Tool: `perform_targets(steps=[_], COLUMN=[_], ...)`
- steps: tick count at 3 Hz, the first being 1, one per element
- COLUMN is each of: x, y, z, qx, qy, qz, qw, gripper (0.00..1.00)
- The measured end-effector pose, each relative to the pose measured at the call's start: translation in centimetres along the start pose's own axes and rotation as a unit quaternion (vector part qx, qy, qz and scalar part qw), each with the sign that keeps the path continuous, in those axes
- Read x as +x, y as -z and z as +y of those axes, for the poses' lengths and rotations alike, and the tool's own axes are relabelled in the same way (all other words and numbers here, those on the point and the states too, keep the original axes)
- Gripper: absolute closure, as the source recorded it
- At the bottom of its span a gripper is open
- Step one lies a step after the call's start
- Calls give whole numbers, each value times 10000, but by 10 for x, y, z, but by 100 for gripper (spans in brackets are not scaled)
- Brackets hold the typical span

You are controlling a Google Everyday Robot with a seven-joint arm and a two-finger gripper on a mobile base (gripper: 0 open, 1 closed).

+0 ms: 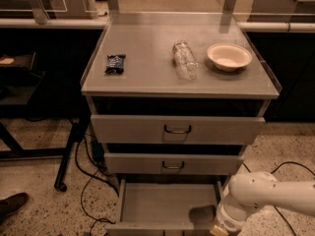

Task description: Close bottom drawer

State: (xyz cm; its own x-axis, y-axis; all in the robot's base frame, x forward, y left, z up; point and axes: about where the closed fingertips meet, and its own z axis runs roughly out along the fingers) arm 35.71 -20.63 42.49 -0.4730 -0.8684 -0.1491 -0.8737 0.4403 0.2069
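The bottom drawer (167, 203) of the grey metal cabinet is pulled out toward me, and its plain grey tray is open to view. Its front panel (147, 227) lies at the bottom edge of the view; its handle is out of view. My white arm (266, 195) comes in from the right. My gripper (219, 226) is at the drawer's front right corner, mostly cut off by the bottom edge. A dark shape (202, 214) lies inside the tray right beside it.
The middle drawer (173, 164) and top drawer (177, 129) stand slightly out. On the cabinet top (147, 77) are a dark snack packet (115, 63), a clear plastic bottle (184, 59) and a white bowl (229, 56). Cables (88, 181) lie on the floor at left, and a shoe (12, 204).
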Motion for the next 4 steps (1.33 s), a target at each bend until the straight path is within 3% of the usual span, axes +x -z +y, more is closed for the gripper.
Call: perform_targets(steps=[1,2,3,4], x=[20,20,23,38], y=[-70,-70,-81,-156], z=[-26,-26,-26,-51], qx=[-213,-213,-465,-748], qy=[-318,-318,-393,-736], qz=[55,55,-61,-287], qw=[9993,9993,9981,9941], gripper=[100,100,100,100])
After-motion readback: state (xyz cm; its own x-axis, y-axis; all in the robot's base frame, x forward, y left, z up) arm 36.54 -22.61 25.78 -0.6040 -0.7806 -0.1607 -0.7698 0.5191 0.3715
